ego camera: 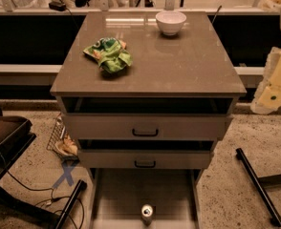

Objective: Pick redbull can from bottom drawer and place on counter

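The redbull can (146, 213) stands upright near the front middle of the bottom drawer (116, 194), which is pulled out at the foot of the cabinet. The counter (178, 66) is the brown-grey slab on top of the cabinet. My gripper (269, 97), pale yellow-white, hangs at the right edge of the view, beside the counter's right front corner, well above and to the right of the can. It holds nothing that I can see.
A white bowl (170, 22) sits at the back of the counter and a green crumpled chip bag (109, 54) at its left. Two upper drawers with black handles (145, 132) stand above the open one. A black bar (257, 186) lies on the floor at right; cables and a dark stand (6, 137) are at left.
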Controlling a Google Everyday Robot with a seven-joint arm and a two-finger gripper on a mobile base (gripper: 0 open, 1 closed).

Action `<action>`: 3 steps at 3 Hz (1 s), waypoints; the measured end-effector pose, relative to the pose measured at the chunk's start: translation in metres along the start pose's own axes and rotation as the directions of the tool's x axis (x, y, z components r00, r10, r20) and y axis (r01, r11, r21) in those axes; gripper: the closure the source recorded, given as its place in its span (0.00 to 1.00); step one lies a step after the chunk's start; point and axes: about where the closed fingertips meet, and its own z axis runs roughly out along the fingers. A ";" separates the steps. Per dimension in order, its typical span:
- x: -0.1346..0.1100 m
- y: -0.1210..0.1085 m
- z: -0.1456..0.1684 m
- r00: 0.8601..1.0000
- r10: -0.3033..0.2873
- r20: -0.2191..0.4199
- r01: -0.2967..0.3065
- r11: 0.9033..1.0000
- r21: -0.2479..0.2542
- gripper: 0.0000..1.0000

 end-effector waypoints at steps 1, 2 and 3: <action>-0.002 0.000 0.001 1.000 0.002 0.006 -0.002 1.000 0.001 0.00; -0.006 0.001 0.005 1.000 0.012 0.026 -0.012 1.000 0.002 0.00; -0.002 0.035 0.059 0.984 0.113 0.135 -0.107 0.993 -0.053 0.00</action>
